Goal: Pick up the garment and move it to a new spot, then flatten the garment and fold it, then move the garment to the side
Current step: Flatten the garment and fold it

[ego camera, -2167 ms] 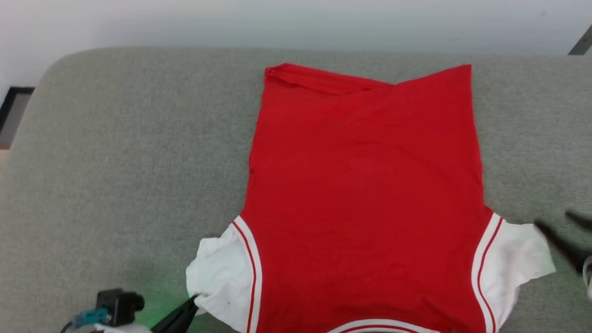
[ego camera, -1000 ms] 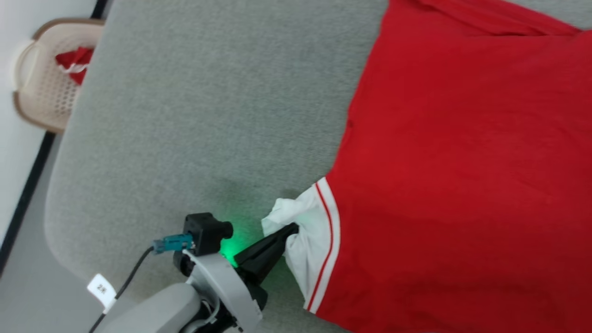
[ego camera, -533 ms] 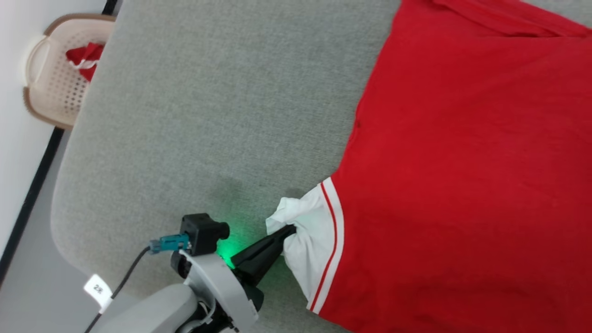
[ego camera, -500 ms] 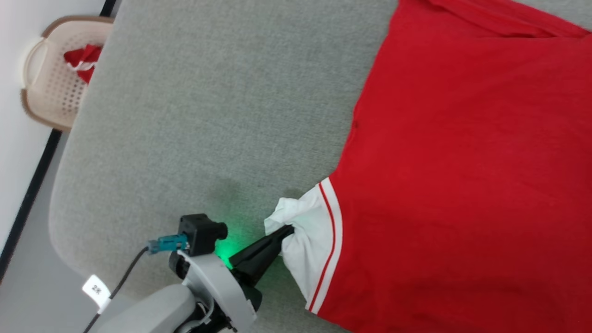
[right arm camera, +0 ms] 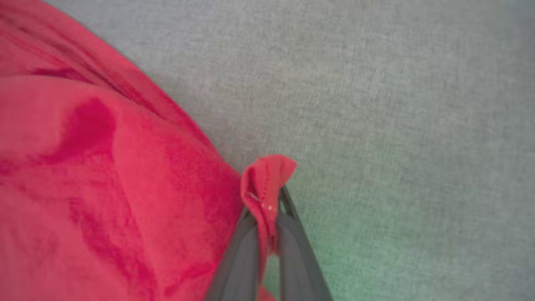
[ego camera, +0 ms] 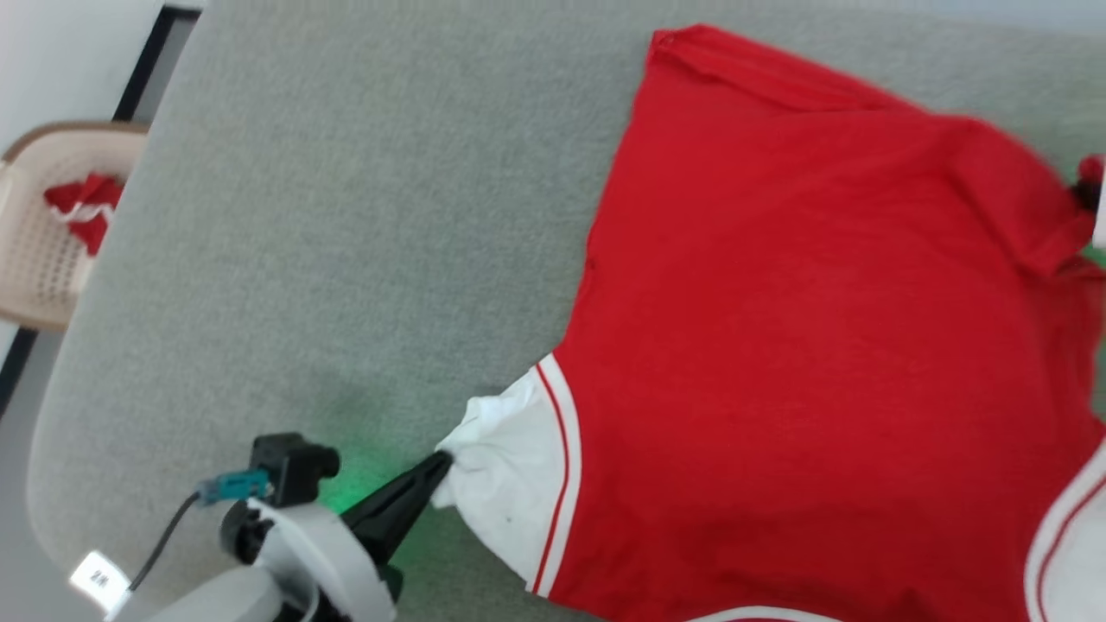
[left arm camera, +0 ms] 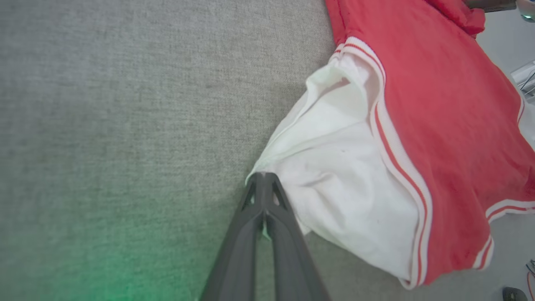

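The garment (ego camera: 804, 345), a red shirt with white sleeves and red-and-white trim, lies plain side up on the grey padded table (ego camera: 346, 216). My left gripper (ego camera: 439, 462) is shut on the edge of the white left sleeve (left arm camera: 334, 175), its fingers pressed together (left arm camera: 264, 184). At the head view's right edge my right gripper (ego camera: 1087, 192) holds the far red hem corner lifted and bunched. In the right wrist view that gripper (right arm camera: 267, 205) is shut on a pinched fold of red hem (right arm camera: 267, 175). No chest letters show.
A beige perforated basket (ego camera: 43, 233) with red cloth inside stands on the floor beyond the table's left edge. Bare grey surface spreads to the left of the garment. The table's rounded corner is close to my left arm.
The head camera has shifted, bringing the garment's far hem into view. The right gripper has closed on the far right hem corner and lifted it. The left gripper still holds the sleeve.
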Tool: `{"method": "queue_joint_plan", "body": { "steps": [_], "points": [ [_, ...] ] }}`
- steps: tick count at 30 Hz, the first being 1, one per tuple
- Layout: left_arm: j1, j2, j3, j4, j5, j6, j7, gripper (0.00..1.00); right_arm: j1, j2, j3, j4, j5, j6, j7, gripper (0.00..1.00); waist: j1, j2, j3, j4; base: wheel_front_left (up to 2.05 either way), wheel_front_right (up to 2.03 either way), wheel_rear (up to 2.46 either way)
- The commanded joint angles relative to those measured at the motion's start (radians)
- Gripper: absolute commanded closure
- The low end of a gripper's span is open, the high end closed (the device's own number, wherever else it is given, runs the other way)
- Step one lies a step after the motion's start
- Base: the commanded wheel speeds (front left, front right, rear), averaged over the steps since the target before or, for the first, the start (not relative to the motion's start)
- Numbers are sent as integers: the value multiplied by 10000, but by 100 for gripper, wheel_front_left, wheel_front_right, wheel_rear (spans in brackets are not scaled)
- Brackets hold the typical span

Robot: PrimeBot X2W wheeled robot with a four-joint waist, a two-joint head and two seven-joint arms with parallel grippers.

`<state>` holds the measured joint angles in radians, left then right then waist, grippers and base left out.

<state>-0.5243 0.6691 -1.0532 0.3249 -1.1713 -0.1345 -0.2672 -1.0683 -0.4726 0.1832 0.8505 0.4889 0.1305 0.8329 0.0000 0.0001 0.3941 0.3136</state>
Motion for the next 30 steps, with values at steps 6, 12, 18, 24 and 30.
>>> {"method": "queue_joint_plan", "body": {
  "steps": [6,12,18,24,30],
  "points": [
    [605,548,19,39,-216,95,79,100,2567,-719,590,-2582,1788,4,723,100,0,-1,-1305,-1193,0,0,0],
    [1015,975,84,-197,-443,239,90,100,5010,-1091,426,-4741,2607,4,1142,100,0,-1,-1766,-1708,0,0,0],
    [1283,1312,133,-511,-570,430,97,100,7505,-1021,-426,-6312,2684,4,1229,100,0,-1,-2012,-2028,0,0,0],
    [1388,1409,191,-705,-623,561,98,100,9464,-417,-1263,-7108,2373,2,1077,100,0,-1,-2086,-2176,0,0,0],
    [1282,1293,164,-686,-622,546,162,100,10388,211,-1533,-6977,2035,-2,599,100,0,-1,-2133,-2187,0,0,0]
  ]
}}
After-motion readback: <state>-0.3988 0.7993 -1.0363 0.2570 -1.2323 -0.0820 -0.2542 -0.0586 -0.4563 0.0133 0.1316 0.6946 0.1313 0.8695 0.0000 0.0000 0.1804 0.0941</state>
